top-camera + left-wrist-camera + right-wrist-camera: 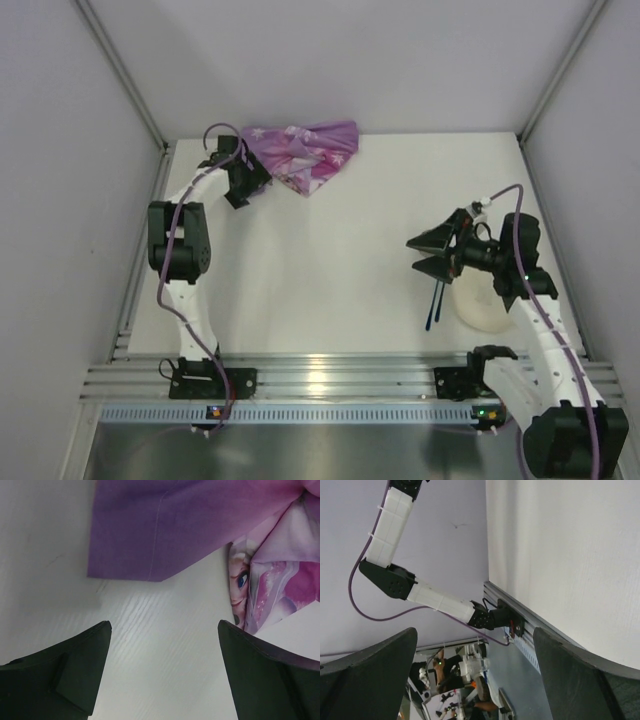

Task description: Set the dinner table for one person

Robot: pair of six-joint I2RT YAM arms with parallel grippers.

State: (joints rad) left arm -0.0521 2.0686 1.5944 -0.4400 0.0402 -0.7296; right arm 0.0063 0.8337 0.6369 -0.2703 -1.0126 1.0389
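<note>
Dinner table (pixel 330 260), one purple placemat (pixel 310 150)

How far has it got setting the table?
Nothing looks done. The purple placemat lies crumpled at the far edge of the dinner table, and a white dish and dark utensil sit near the right arm. In hand: the open left end effector hovers by the placemat, empty; the right end effector is open too. Left: spreading the mat, placing dish and utensil.
</note>
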